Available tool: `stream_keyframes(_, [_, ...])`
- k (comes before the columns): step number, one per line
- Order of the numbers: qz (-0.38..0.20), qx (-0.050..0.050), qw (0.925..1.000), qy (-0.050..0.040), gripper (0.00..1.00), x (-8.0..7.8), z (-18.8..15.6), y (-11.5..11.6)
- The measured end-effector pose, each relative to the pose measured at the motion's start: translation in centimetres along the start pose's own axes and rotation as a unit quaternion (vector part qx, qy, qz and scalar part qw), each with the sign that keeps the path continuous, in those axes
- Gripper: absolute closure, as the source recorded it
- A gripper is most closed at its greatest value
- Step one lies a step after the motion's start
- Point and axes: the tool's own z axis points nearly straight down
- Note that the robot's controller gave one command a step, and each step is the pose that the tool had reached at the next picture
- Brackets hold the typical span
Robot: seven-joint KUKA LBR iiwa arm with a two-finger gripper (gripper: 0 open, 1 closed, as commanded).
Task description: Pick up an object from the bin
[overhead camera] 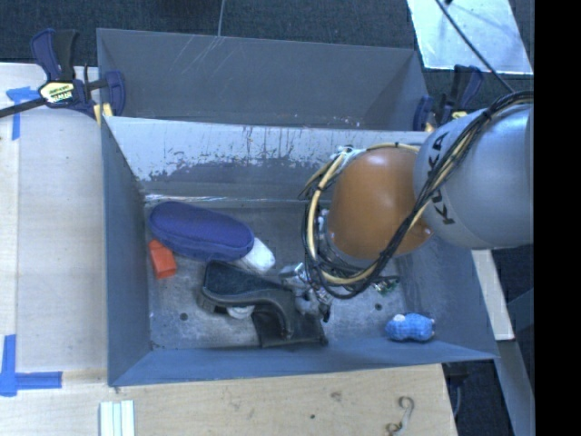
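grey bin floor [178,322]: your gripper [313,295] hangs at the right end of the black shoe-like thing [238,286], whose long axis runs leftward in view; its opening you cannot tell.

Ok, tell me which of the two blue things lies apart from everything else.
The small light-blue lump at front right. The large dark-blue oval pouch at left has an orange block and a white thing beside it.

black shoe-like object [238,284] flat, front-middle of bin [127,289]
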Motion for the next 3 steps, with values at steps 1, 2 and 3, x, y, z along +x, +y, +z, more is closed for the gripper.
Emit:
stream_keyframes(1, [0.0,0.0,1.0,0.0005,0.0,0.04,0.04,0.0])
stream_keyframes(2, [0.0,0.0,1.0,0.0,1.0,0.0,0.0,0.0])
stream_keyframes(3, [0.0,0.0,1.0,0.0005,0.0,0.04,0.04,0.0])
